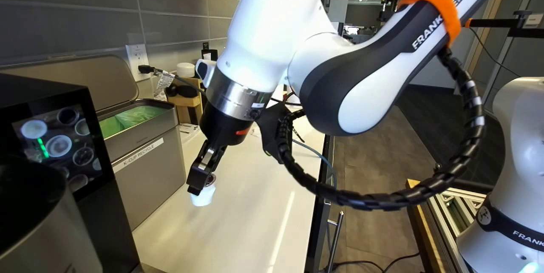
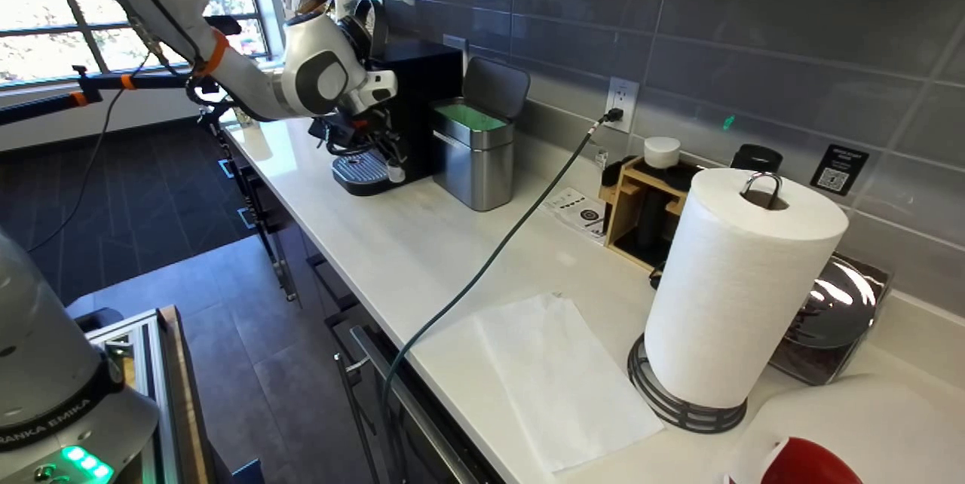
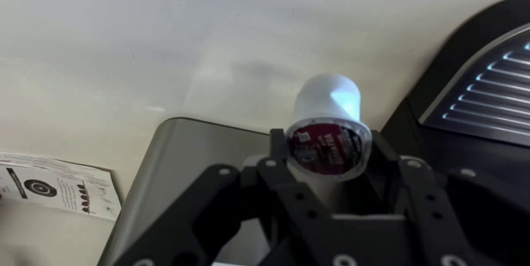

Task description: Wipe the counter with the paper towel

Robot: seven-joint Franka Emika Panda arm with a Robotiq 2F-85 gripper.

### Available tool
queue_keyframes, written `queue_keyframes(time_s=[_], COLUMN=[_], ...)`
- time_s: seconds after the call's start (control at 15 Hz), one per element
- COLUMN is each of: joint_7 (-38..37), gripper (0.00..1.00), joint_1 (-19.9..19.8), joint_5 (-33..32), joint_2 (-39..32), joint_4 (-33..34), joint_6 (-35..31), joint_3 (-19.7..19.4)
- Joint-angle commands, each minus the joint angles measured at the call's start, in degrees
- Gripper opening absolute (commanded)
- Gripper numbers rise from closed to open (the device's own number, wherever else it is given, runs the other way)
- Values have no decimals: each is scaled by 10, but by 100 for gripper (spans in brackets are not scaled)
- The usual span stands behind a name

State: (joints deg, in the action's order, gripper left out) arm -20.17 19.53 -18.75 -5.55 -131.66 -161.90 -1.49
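Paper towel (image 2: 562,382) flat on worktop (image 2: 392,224), lower middle of frame in exterior view, near upright roll (image 2: 739,295). Should handle light, limp, easily torn; likely best pinched mid-sheet, bunched into fold. Claw (image 3: 328,146) grips coffee pod (image 3: 329,127), which likely must go first.

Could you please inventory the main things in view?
Long smooth counter: one, off-white, in every view
Flat paper towel: one, white, on the counter
Upright paper roll: one, white, on a black wire stand
Boxy coffee machine: one, black, on the counter
Lidded metal bin: one, grey, beside the machine
Small wooden rack: one, light brown, on the counter
Cup-shaped pod: one, white and maroon, in the black two-fingered tool
Jointed arm: one, white and black, over the counter
Tool: one, black, gripping the pod
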Motion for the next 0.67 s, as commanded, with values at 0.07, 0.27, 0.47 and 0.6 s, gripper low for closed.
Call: queue_keyframes(time_s=[0.07,0.27,0.47,0.6], joint_7=[8,6,31,44], gripper=[24,24,24,24], joint_1=[4,5,-45,-57], joint_5=[-12,-29,-13,-3], joint_2=[103,146,181,197], joint_4=[-66,-68,-58,-47], joint_6=[17,37,76,99], joint_3=[3,8,76,104])
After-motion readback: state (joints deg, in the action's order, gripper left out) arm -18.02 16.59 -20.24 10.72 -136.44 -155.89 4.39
